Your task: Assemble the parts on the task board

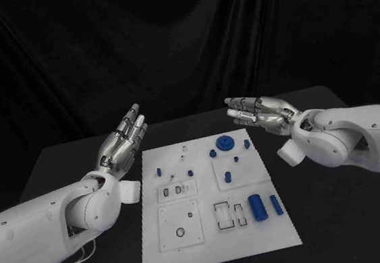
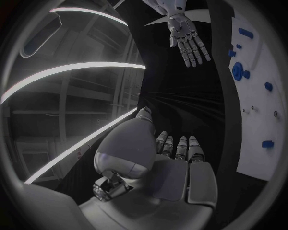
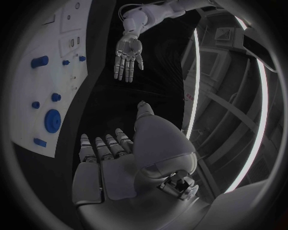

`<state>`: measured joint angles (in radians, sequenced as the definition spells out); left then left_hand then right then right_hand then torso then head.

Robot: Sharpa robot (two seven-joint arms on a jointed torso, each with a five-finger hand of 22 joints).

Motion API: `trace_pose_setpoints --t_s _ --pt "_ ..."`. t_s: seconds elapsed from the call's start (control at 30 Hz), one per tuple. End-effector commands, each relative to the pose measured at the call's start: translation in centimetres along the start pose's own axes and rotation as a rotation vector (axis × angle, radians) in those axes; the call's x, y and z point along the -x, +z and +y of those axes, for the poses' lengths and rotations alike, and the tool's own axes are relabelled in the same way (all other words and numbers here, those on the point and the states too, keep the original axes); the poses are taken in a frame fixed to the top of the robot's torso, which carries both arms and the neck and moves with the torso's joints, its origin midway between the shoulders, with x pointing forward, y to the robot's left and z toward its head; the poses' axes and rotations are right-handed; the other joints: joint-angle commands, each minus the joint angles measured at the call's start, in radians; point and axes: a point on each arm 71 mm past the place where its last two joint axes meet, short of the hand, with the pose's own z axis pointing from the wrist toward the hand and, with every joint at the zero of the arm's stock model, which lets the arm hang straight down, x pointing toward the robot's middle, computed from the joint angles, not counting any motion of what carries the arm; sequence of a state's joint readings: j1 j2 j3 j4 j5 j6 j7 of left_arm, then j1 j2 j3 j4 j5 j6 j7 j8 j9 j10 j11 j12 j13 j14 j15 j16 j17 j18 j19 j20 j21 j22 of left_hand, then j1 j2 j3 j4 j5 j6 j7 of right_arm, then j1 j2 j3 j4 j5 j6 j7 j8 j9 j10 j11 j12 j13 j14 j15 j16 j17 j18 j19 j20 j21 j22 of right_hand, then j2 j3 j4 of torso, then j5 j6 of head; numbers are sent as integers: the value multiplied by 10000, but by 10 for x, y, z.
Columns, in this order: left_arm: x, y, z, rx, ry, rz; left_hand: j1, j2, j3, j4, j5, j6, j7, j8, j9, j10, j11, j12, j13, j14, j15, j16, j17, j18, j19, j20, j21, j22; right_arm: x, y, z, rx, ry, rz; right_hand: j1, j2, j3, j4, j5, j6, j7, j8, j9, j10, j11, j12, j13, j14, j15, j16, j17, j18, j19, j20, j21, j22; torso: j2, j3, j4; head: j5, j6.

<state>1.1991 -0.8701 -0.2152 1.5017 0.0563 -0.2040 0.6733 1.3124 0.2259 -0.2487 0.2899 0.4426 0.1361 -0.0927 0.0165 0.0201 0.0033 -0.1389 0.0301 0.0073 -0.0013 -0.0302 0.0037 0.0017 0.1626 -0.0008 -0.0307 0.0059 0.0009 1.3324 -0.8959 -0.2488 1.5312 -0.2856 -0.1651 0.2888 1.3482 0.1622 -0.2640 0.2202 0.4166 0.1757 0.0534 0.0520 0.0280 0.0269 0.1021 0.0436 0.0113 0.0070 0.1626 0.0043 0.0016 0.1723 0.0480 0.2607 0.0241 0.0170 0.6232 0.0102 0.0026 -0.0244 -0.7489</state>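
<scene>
The white task board (image 1: 220,253) lies in the middle of the black table. On it are several blue parts: a round gear-like disc (image 1: 223,143), small pegs (image 1: 158,172), a thick cylinder (image 1: 258,206) and a thinner bar (image 1: 276,205). My left hand (image 1: 124,140) hovers raised above the board's far left corner, fingers straight and apart, holding nothing. My right hand (image 1: 258,113) is raised over the far right corner, also with fingers extended and nothing in it. The left wrist view shows the left hand (image 2: 174,163), the board (image 2: 255,158) and the right hand (image 2: 187,40). The right wrist view shows the right hand (image 3: 114,158) and the left hand (image 3: 127,55).
Recessed slots and outlines (image 1: 181,225) mark the board's near half. Bare black table (image 1: 68,165) surrounds the board on both sides, with black curtain behind.
</scene>
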Motion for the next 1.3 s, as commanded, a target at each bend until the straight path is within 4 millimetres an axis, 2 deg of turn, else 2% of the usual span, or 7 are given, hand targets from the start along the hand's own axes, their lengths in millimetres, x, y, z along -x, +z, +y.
trace_pose_setpoints --t_s 0.03,0.07,0.17,0.37,0.63,1.03,1.3 --pt "-1 -2 -12 -1370 737 527 229 15 106 1 343 46 32 39 6 0 95 27 7 13 -1075 -37 -17 133 8 18 -59 -9 -2 0 2 -688 -2775 1252 554 -80 104 -400 137 145 -64 -27 16 126 75 105 45 291 248 67 87 -71 278 142 118 56 54 1 17 22 -384" --pt "0 -3 -12 -1370 777 599 721 -39 297 -241 1130 113 137 51 17 3 219 29 8 13 -932 -37 -17 141 8 180 -59 -9 0 1 4 -746 -3262 1280 861 -110 153 -687 148 253 -265 -26 27 222 115 158 60 731 304 171 179 -147 335 153 122 53 62 4 18 44 -449" --pt "2 -5 -13 -1348 810 813 962 -46 390 -285 1313 196 214 59 24 9 309 29 8 13 -737 -37 -17 156 8 443 -59 -9 4 2 12 -920 -4836 1314 1242 -148 223 -1089 -82 680 -299 44 65 514 81 345 114 1654 247 333 356 -77 911 155 342 165 97 5 42 84 -648" --pt "5 -12 -16 -1299 754 1010 1385 -65 584 -537 1895 479 511 93 55 42 592 44 14 13 -436 -37 -17 179 8 820 -59 -9 10 8 28 -894 -7923 1221 1605 -578 1377 -1291 -1633 1934 -64 232 181 1803 49 924 276 6738 -19 1223 1228 106 6538 17 2194 895 157 -26 88 137 -843" --pt "8 -23 -21 -1295 774 922 1469 -113 647 -676 2215 616 636 109 70 68 715 71 23 13 -244 -37 -17 174 8 919 -59 -9 0 20 43 -251 -12226 1112 1926 -1187 2193 -1662 -1804 5610 -240 743 544 6763 -130 2130 695 13089 -1515 3335 2775 128 11881 -1508 4030 1642 294 -85 174 79 -891" --pt "8 -29 -24 -1301 1010 592 1392 -169 714 -779 2479 855 892 136 94 141 969 182 54 13 68 -37 -17 176 8 1296 -59 -9 -24 42 55 499 -15088 898 1511 -1572 3271 -1596 -1889 6407 -171 297 473 8815 -407 763 570 14197 -2073 9622 7502 -327 12797 -1990 9683 7328 461 -172 369 46 -944" --pt "8 -29 -24 -1308 1098 481 1357 -165 778 -821 2552 914 973 138 97 168 1052 219 63 13 235 -37 -17 176 8 1503 -59 -9 -31 54 59 878 -15542 799 1285 -1796 3595 -1413 -2091 6495 -174 180 450 9217 -463 468 575 14620 -2148 10949 8863 -536 13018 -2043 11235 9260 570 -255 504 2 -901"
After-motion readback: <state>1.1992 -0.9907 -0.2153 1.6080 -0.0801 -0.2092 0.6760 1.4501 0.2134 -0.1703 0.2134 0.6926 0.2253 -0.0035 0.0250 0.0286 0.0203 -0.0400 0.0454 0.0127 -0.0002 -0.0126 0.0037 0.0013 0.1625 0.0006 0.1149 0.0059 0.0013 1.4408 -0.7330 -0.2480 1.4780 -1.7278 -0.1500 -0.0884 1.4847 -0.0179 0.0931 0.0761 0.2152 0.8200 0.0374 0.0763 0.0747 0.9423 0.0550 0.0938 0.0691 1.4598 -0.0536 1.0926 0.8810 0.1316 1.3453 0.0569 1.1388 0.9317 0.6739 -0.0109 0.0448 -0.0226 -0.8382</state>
